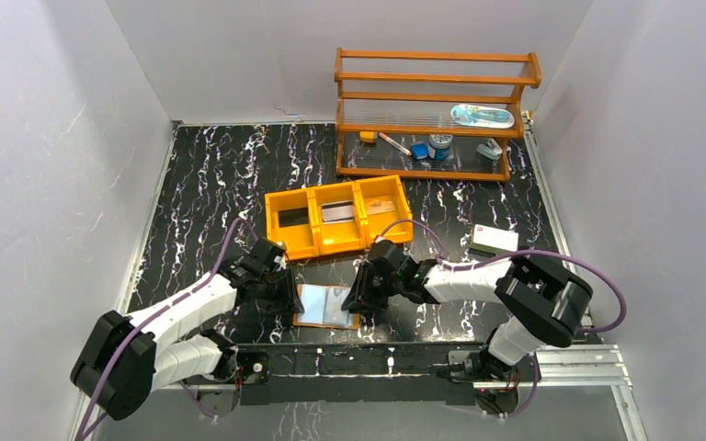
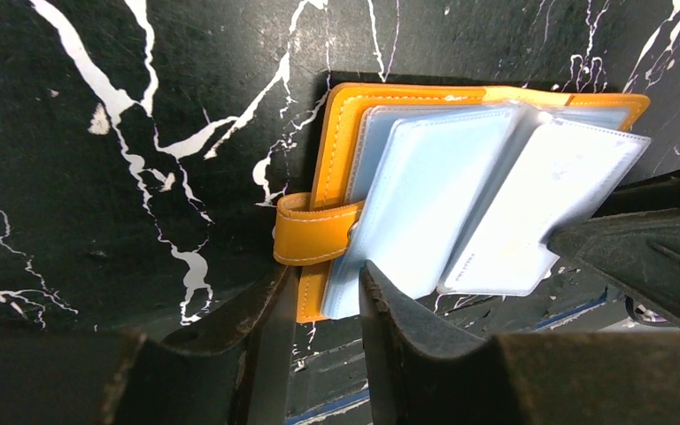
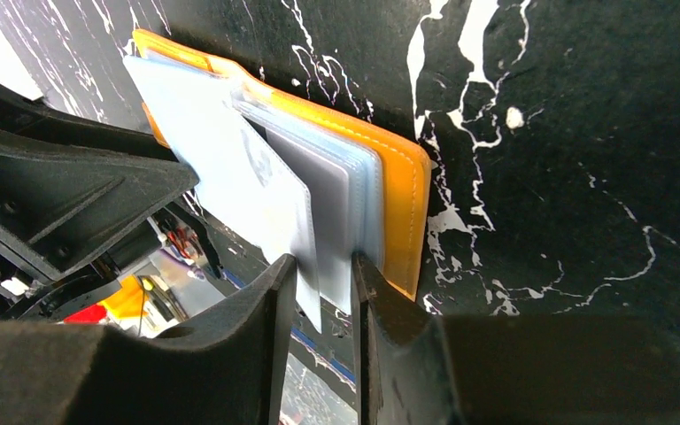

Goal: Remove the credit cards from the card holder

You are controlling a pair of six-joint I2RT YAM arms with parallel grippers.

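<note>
The open orange card holder [image 1: 328, 306] – pale-blue sleeves [image 2: 443, 204] fanned – lies between the part-open fingers of left gripper [image 2: 326, 274] and right gripper [image 3: 323, 261].

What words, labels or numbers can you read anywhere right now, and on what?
Nothing is legible in any view.
Clear pocket of the card holder: faint small print near its lower edge, too small to read.
White box: no readable text at this size.
Package on the shelf: print blurred.
</note>
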